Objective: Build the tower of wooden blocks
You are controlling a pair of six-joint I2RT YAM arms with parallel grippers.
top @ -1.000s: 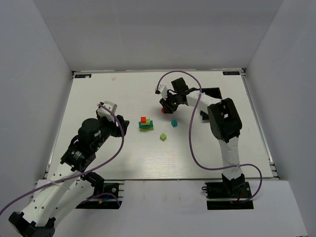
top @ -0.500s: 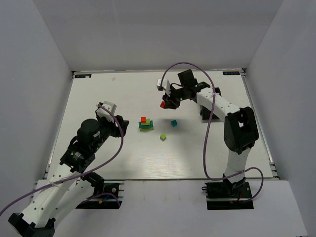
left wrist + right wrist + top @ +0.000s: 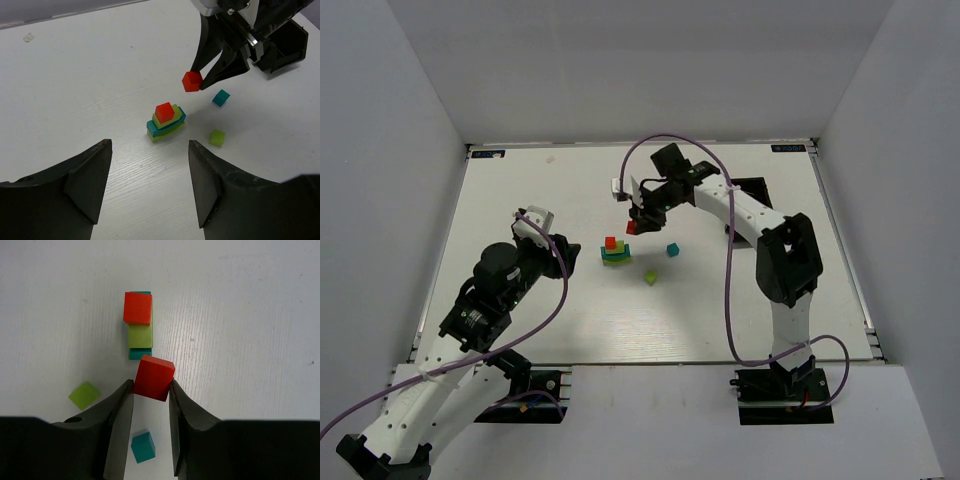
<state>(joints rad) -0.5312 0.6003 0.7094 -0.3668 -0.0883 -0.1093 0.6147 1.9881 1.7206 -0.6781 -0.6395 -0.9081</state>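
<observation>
The wood block tower (image 3: pixel 614 251) stands mid-table: lime-green and teal flat bars with a red-orange cube on top. It also shows in the left wrist view (image 3: pixel 165 122) and the right wrist view (image 3: pixel 138 325). My right gripper (image 3: pixel 634 224) is shut on a red cube (image 3: pixel 153 377) and holds it in the air just up-right of the tower. The red cube also shows in the left wrist view (image 3: pixel 191 81). My left gripper (image 3: pixel 150 165) is open and empty, left of the tower.
A loose teal cube (image 3: pixel 672 250) and a loose lime-green cube (image 3: pixel 650 277) lie on the table right of the tower. A black rectangular bin (image 3: pixel 748 190) sits at the back right. White walls enclose the table.
My right gripper has lifted the red cube and carried it left toward the tower. The left arm has not moved.
</observation>
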